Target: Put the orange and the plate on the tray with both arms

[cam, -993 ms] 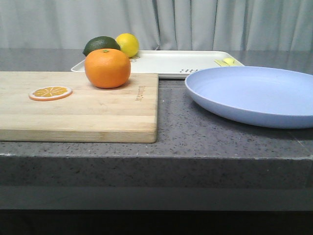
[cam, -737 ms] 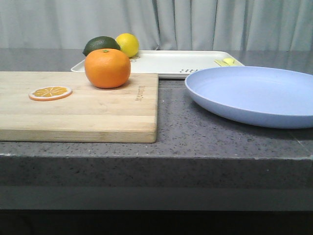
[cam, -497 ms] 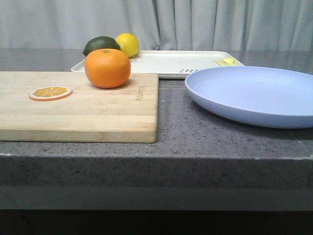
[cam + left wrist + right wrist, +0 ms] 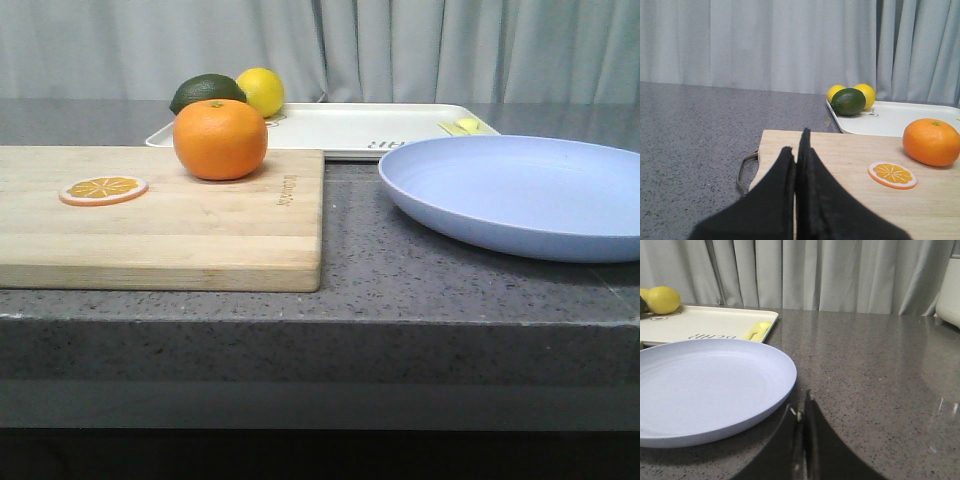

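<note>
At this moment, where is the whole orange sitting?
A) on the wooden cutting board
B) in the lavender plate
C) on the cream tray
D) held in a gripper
A: the orange rests on the wooden cutting board, near its far edge, with the tray behind it.

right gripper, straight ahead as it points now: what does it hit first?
Likely the plate: the shut right gripper sits just short of its near rim. It may instead skim past the rim over bare counter; depth is unclear.
</note>
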